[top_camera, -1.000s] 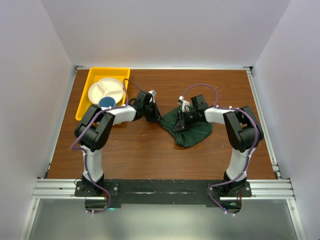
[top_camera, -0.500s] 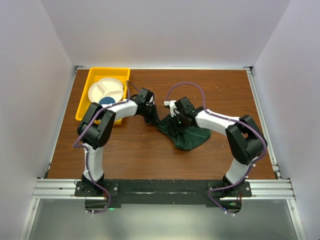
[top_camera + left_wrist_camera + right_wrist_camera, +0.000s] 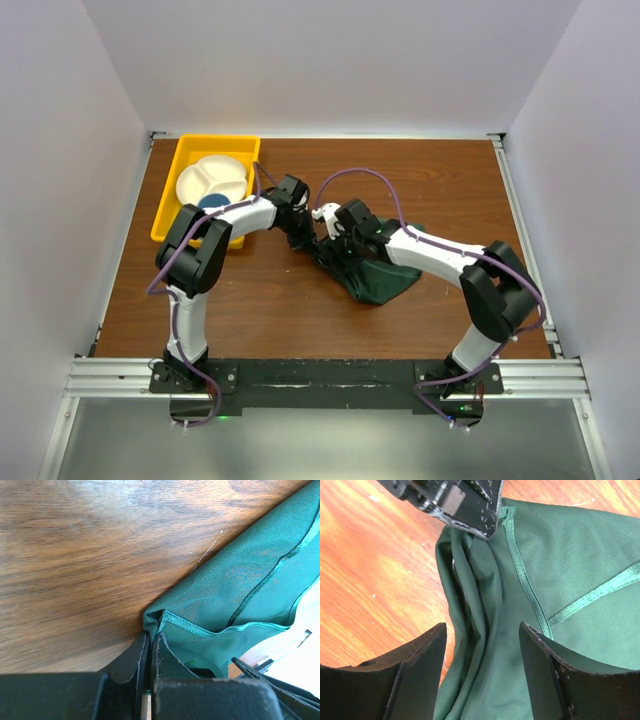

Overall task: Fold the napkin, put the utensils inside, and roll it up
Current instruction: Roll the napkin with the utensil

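Napkin lying bunched mid-worktop, both grippers meeting at its left end.
Left gripper is pinching the napkin's hemmed corner between closed fingers. Right gripper is hovering just over the crumpled folds, jaws standing wide apart and gripping nothing. A yellow tray is sitting far left.

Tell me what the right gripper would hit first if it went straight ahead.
Probably the napkin, bunched just ahead of the right gripper, fingers open; beyond it the left gripper pinches the cloth's edge.
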You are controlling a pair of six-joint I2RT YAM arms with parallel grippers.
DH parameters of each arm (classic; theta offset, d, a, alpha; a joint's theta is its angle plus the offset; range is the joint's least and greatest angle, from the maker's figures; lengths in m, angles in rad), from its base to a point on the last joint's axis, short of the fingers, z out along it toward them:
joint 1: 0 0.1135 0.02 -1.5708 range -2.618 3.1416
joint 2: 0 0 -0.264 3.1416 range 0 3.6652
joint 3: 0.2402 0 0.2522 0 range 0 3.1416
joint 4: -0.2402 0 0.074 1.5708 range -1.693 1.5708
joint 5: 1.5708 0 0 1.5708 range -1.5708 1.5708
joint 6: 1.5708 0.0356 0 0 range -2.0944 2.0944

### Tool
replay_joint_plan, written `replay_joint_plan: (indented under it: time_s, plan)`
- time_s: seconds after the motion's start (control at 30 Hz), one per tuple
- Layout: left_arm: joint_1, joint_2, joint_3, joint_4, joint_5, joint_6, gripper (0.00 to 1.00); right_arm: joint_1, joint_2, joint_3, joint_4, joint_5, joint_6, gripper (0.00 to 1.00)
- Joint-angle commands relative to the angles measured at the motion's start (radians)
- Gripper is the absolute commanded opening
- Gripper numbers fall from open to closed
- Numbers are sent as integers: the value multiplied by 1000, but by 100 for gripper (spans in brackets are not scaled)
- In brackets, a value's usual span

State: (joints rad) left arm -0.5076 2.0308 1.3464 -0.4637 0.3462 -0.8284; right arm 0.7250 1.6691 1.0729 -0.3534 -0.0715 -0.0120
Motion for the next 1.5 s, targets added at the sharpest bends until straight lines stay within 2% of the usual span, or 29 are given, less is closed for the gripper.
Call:
replay_joint_plan:
  time_s: [0.0, 0.27, 0.43, 0.47, 0.6, 0.63, 0.67, 0.77, 0.83, 0.87, 0.97, 1.0, 1.07, 1.1, 1.2, 1.23, 1.27, 1.47]
  plan:
    - [-8, 11, 14, -47, -38, -15, 0, 22, 27, 48, -16, 1, -14, 64]
    - [-8, 14, 13, -44, -26, -15, 0, 89, 84, 56, -32, 76, -20, 65]
    - [-6, 17, 13, -44, -18, -17, 0, 117, 118, 68, -61, 194, -14, 65]
    - [-6, 17, 13, -44, -13, -23, 0, 135, 127, 70, -68, 275, -6, 61]
    - [-6, 20, 26, -70, -13, -34, 0, 140, 173, 76, -84, 302, 18, 46]
    - [-6, 19, 30, -82, -18, -32, 0, 140, 179, 78, -87, 297, 38, 35]
    - [-5, 19, 34, -92, -22, -31, 0, 140, 181, 78, -88, 289, 50, 29]
    - [-6, 19, 54, -128, -45, -31, 0, 139, 182, 68, -75, 234, 66, 10]
    - [-6, 9, 62, -144, -62, -29, 0, 136, 179, 62, -75, 204, 64, 4]
    - [-6, 3, 60, -148, -70, -28, 0, 129, 175, 58, -73, 135, 75, 0]
    - [-2, -33, 57, -148, -111, -21, 2, 62, 146, 1, -15, -40, 108, 0]
    - [-2, -49, 51, -145, -127, -15, 13, 19, 132, -29, 63, -145, 122, 0]
    - [0, -96, 42, -115, -160, -6, 24, -21, 109, -94, 125, -238, 164, 0]
    - [1, -110, 42, -110, -173, 6, 34, -50, 107, -111, 170, -316, 170, 0]
    - [1, -158, 46, -90, -210, 37, 47, -84, 90, -211, 324, -433, 224, 0]
    - [1, -176, 46, -81, -216, 44, 48, -91, 92, -262, 350, -457, 263, 0]
    - [1, -185, 45, -79, -219, 57, 50, -101, 83, -295, 463, -484, 292, 0]
    - [-2, -256, -18, -27, -187, 83, 50, -113, 72, -513, 859, -559, 518, 0]
